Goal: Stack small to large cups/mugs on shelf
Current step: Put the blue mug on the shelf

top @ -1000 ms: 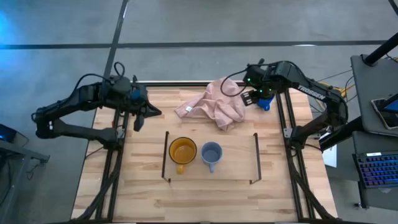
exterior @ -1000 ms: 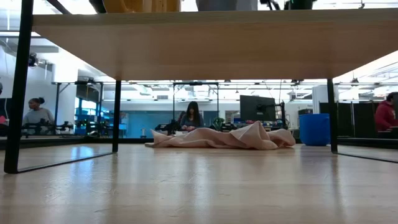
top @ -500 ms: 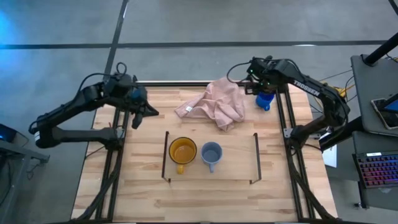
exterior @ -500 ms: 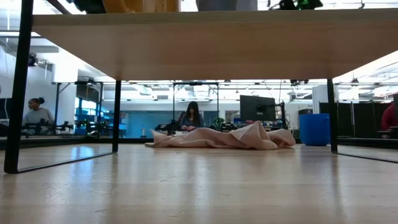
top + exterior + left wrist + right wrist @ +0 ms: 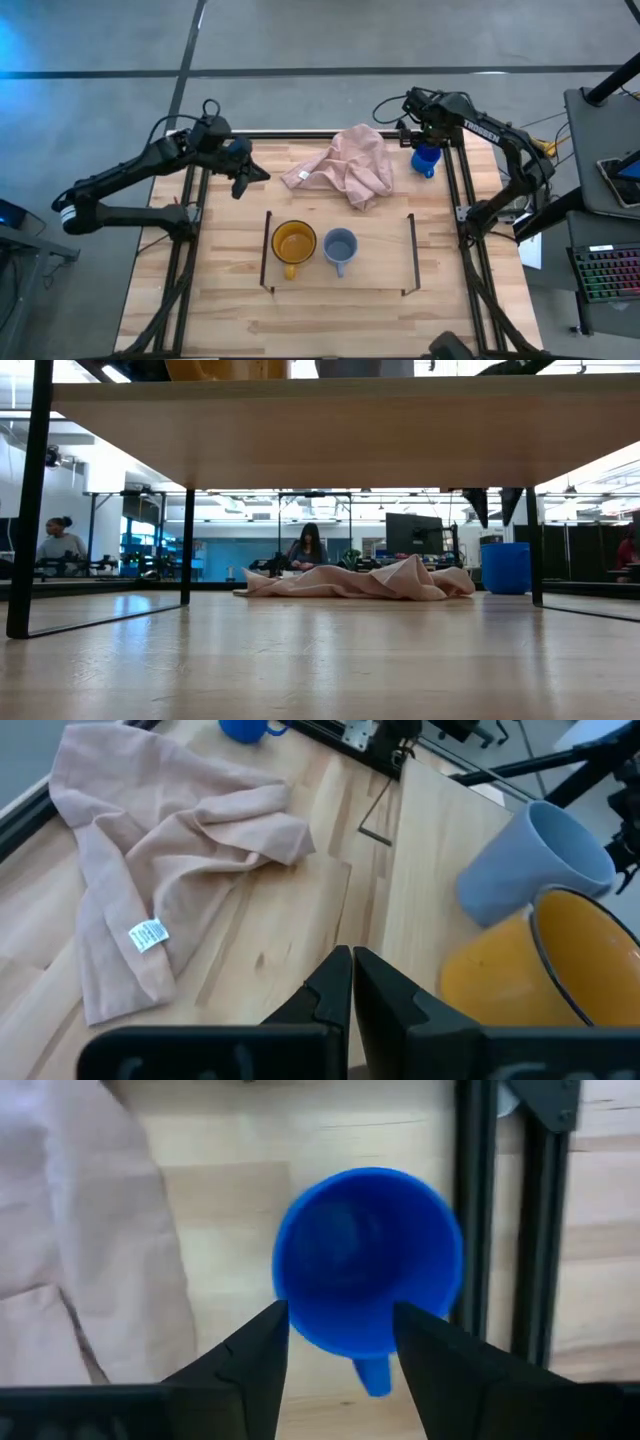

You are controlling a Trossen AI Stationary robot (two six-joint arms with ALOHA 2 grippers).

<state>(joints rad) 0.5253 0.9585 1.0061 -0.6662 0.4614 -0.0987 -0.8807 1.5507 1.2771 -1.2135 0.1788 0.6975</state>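
The yellow-orange mug (image 5: 293,242) and the grey mug (image 5: 340,247) stand side by side on their bases on the shelf (image 5: 375,265), mouths up. The blue mug (image 5: 425,160) stands on the tabletop near the far right corner, beside the pink cloth. My right gripper (image 5: 345,1370) hangs open just above the blue mug (image 5: 365,1275), fingers pointing down; in the low view its fingertips (image 5: 481,507) are above the blue mug's rim (image 5: 505,546), apart from it. My left gripper (image 5: 350,985) is shut and holds nothing; it hovers over the table's far left part, facing the cloth and shelf.
A crumpled pink cloth (image 5: 345,165) lies at the table's far middle, left of the blue mug. Black frame rails (image 5: 455,180) run close along the blue mug's right side. The shelf's thin black end rails (image 5: 410,255) stand beside the two mugs. People sit in the room beyond the table.
My right gripper has shifted a little toward the table's far right corner, over the blue mug, and come down: its fingertips now show in the low view. My left gripper has moved right, toward the cloth. The mugs and cloth have stayed put.
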